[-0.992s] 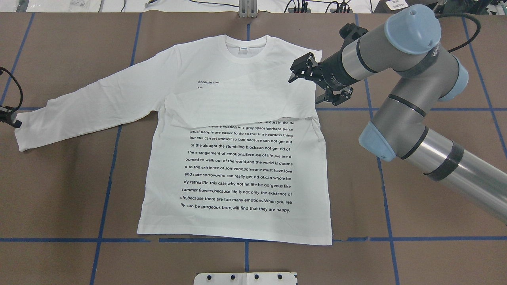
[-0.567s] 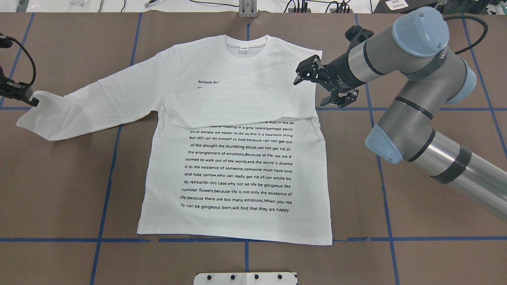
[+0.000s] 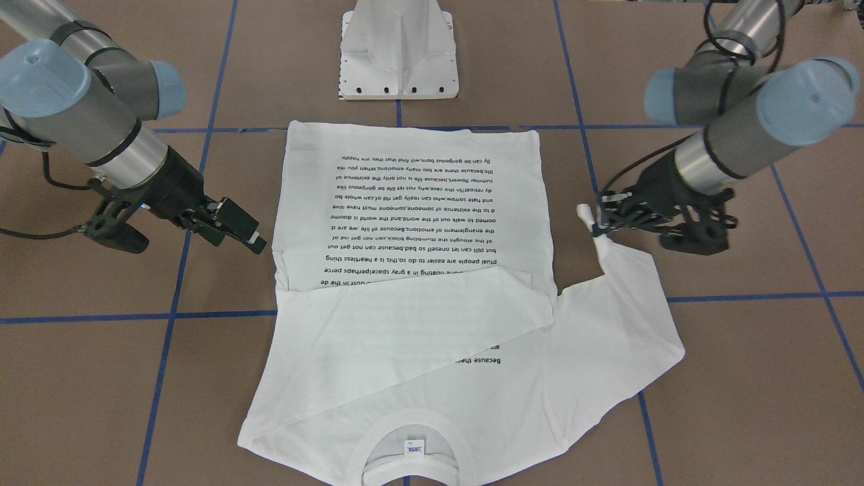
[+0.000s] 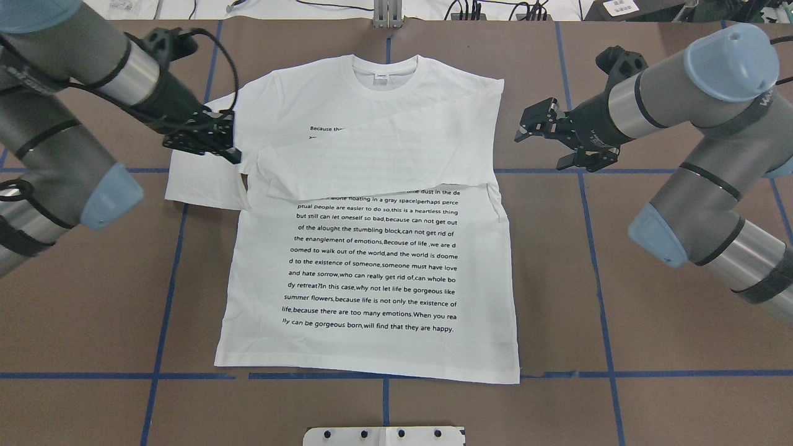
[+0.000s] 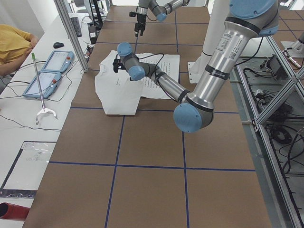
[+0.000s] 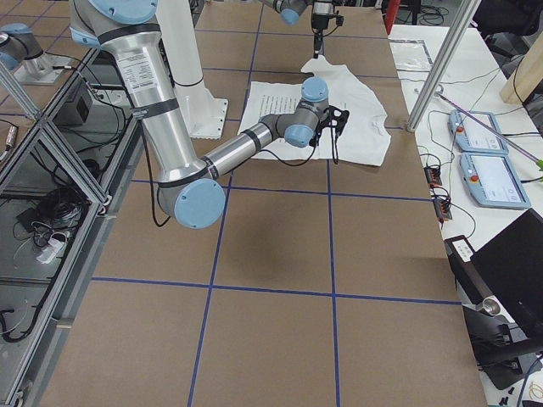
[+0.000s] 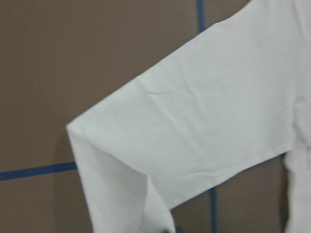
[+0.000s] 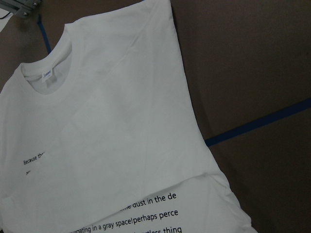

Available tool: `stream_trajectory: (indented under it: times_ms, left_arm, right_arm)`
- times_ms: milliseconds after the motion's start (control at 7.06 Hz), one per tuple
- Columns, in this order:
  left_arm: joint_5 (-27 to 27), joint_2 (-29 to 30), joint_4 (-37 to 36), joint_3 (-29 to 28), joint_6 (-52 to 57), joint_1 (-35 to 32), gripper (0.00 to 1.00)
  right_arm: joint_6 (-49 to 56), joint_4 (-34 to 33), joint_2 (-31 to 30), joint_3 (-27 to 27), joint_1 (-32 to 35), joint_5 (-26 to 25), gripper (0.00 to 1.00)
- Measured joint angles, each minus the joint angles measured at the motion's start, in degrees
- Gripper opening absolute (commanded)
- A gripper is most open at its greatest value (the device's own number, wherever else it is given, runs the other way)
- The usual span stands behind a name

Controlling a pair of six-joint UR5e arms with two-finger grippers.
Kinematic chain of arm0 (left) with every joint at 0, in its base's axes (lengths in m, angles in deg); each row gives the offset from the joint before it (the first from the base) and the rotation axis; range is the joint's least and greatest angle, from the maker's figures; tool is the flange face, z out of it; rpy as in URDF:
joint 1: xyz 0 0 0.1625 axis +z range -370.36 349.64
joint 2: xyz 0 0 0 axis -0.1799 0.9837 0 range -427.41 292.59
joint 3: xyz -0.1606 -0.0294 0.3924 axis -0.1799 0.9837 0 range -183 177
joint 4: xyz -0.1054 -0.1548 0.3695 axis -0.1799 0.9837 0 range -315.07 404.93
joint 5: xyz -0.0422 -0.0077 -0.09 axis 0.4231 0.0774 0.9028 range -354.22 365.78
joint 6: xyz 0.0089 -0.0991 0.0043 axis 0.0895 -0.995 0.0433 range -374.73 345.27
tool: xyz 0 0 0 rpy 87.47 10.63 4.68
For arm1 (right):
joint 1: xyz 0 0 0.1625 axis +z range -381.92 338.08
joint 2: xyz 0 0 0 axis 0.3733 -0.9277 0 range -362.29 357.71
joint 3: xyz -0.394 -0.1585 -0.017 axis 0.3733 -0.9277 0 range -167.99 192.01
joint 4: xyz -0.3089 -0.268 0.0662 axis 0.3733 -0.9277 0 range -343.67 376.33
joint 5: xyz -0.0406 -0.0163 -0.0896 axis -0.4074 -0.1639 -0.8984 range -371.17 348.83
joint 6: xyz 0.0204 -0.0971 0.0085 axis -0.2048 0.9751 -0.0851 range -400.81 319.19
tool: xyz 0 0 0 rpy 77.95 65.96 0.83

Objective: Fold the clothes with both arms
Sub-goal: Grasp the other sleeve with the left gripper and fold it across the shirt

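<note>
The white long-sleeved T-shirt (image 4: 372,266) lies flat on the brown table, black text up and collar (image 4: 384,71) at the far side. One sleeve (image 4: 372,161) is folded across the chest. My left gripper (image 4: 207,139) is shut on the cuff of the other sleeve (image 4: 198,183) and holds it raised beside the shirt's left edge, so the sleeve is doubled back on itself. In the front view the left gripper (image 3: 597,219) pinches the cuff (image 3: 586,214). My right gripper (image 4: 522,128) is open and empty, just off the shirt's right shoulder, and also shows in the front view (image 3: 253,236).
The white pedestal base (image 3: 398,54) stands at the robot's edge just beyond the shirt's hem. Blue tape lines (image 4: 167,297) grid the brown table. Two tablets (image 5: 47,71) and a seated person (image 5: 12,47) are at a side bench past the far edge.
My left gripper has come in from the far left with the sleeve cuff, now beside the shirt's body. My right gripper has drawn back to the right, off the shirt.
</note>
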Motion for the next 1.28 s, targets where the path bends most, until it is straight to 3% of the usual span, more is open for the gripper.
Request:
stream_trajectory:
  times_ms: [142,567,850,1134,1276]
  left_arm:
    - [-1.3,6.5,3.2,-3.0,-7.5,3.1,0.00]
    - [-15.2,24.5,13.7,-19.7,-18.1,12.2,0.00]
    - [-22.7,27.8,18.1,-24.8,-18.7,17.0,0.00]
    - [-26.8,28.4,22.3,-28.3,-18.8,19.9,0.00]
    - [-28.2,28.5,23.4,-29.2,-18.8,20.8,0.11]
  right_arm:
    - [2.6,0.1,-2.2,0.4,0.7,0.0,0.99]
    - [13.2,0.2,-9.7,3.3,5.1,1.8,0.99]
    - [16.1,0.2,-11.3,3.7,7.5,4.0,1.00]
    - [16.4,0.2,-11.6,4.0,8.1,4.3,1.00]
    - [16.4,0.2,-11.7,4.0,8.2,4.3,1.00]
